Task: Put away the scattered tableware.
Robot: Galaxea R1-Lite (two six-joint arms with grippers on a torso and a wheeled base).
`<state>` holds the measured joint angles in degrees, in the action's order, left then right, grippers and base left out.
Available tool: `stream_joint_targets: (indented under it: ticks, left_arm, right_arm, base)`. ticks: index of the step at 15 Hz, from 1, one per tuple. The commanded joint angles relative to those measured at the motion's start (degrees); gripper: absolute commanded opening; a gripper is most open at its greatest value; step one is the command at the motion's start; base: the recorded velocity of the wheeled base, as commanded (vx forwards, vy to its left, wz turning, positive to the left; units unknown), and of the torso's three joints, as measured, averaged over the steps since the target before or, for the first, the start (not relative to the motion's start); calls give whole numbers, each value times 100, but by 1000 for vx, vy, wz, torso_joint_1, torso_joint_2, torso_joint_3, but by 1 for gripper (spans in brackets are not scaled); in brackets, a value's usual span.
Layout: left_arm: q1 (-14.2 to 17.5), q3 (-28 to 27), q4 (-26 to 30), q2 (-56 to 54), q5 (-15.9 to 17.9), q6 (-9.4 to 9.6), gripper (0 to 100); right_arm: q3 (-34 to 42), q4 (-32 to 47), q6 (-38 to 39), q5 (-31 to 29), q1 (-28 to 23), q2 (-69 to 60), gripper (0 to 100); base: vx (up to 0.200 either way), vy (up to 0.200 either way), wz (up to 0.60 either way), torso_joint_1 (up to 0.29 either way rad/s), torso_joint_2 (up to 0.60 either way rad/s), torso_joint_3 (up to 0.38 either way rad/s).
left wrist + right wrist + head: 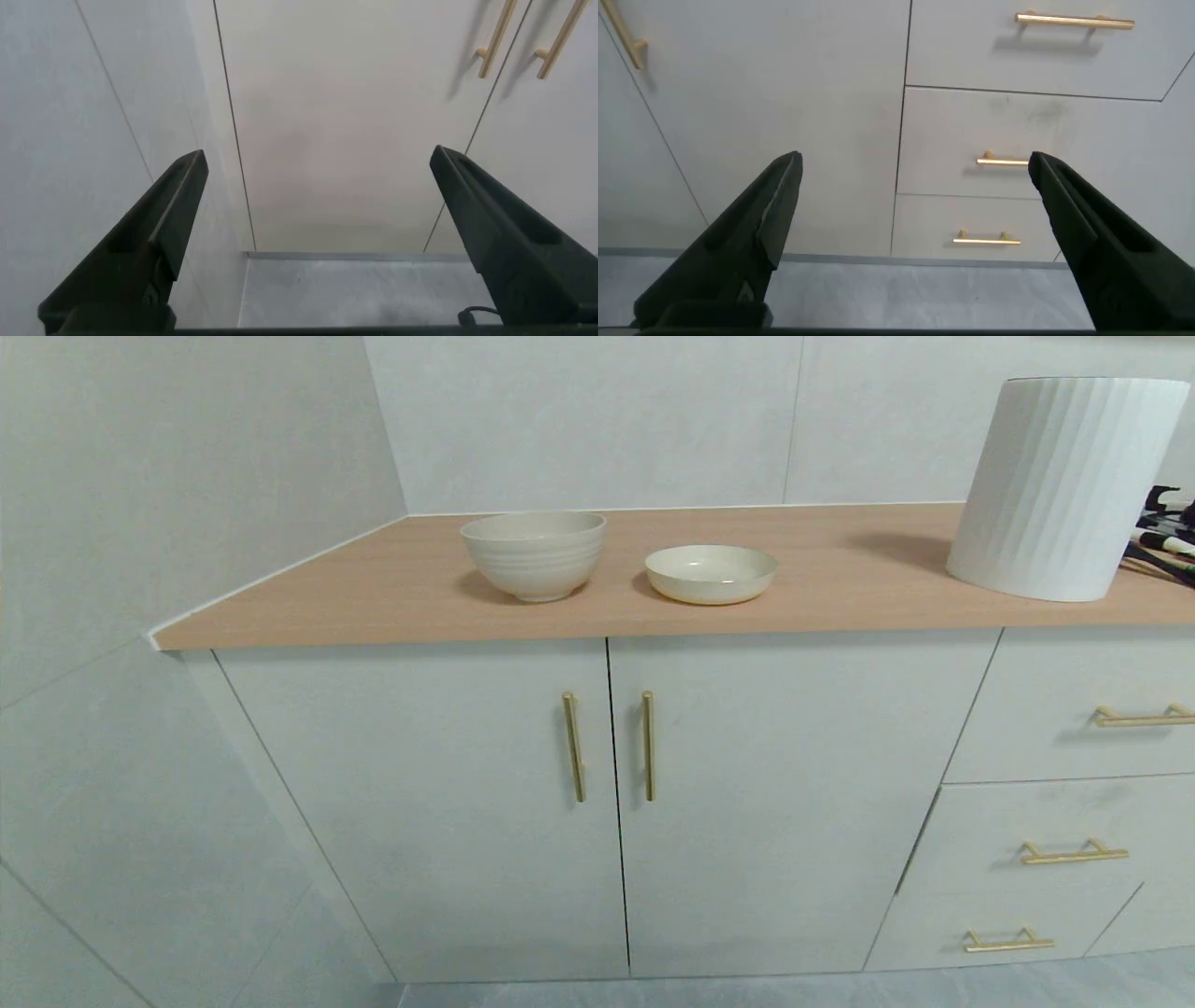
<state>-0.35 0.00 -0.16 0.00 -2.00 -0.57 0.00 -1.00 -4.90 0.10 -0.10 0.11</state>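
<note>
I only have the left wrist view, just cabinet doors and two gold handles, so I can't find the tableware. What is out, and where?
Observer: A deep bowl and a shallow dish stand apart on the wooden countertop, above the cabinet doors.
Operator: Is the right gripper free?
Observer: Yes, the right gripper is open and empty, low down, facing the drawers.
Operator: Anything else up there?
Observer: A tall white ribbed container stands towards the countertop's right end.
</note>
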Motion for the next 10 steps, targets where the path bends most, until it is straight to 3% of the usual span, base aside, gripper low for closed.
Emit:
stream_joint_targets:
  ticks: [1, 3, 5, 10]
  left_arm:
    - [0, 0, -2, 0, -2, -4, 100]
    - [0, 0, -2, 0, -2, -4, 100]
    - [0, 0, -2, 0, -2, -4, 100]
    - [0, 0, -2, 0, -2, -4, 100]
  right_arm:
    - [0, 3, -20, 8, 1, -2, 100]
    - [0, -6, -81, 96, 10, -2, 100]
    - [-686, -58, 51, 535, 45, 138, 100]
    - [-1723, -32, 226, 2082, 379, 3092, 100]
  base:
    - [0, 0, 0, 0, 0, 0]
    - [0, 0, 0, 0, 0, 0]
    - [0, 0, 0, 0, 0, 0]
    - [0, 0, 0, 0, 0, 0]
